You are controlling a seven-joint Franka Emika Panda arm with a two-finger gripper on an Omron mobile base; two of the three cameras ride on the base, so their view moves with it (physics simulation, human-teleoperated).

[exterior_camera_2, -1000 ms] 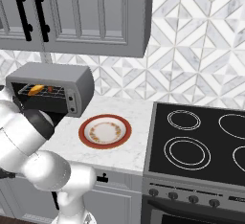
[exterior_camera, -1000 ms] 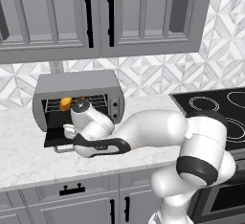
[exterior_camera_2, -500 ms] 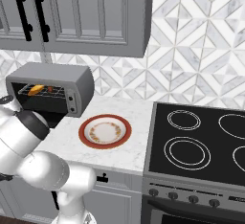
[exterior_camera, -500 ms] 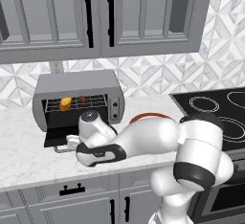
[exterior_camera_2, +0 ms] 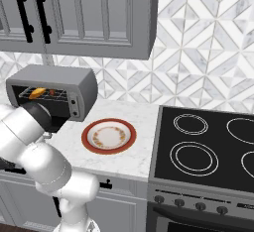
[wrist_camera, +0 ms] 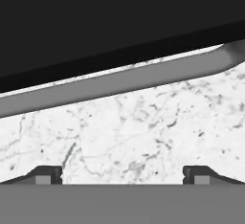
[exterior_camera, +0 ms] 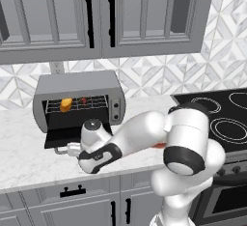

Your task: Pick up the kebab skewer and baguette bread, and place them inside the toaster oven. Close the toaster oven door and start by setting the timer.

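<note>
Bread (exterior_camera: pixel 66 105) and skewer (exterior_camera: pixel 84 100) are both sitting on the rack inside the toaster oven (exterior_camera: pixel 77 87), bread left, skewer right. Door (exterior_camera: pixel 65 135) is hanging open, flat toward the near counter edge. Over the last second the hand has been dropping from rack height to just below the door's bar handle (wrist_camera: pixel 119 82). Gripper (wrist_camera: pixel 122 175) is spread wide, holding nothing. Loading looks done; it's lining up to push the door shut. Plate (exterior_camera_2: pixel 108 136) is sitting right of the oven.
</note>
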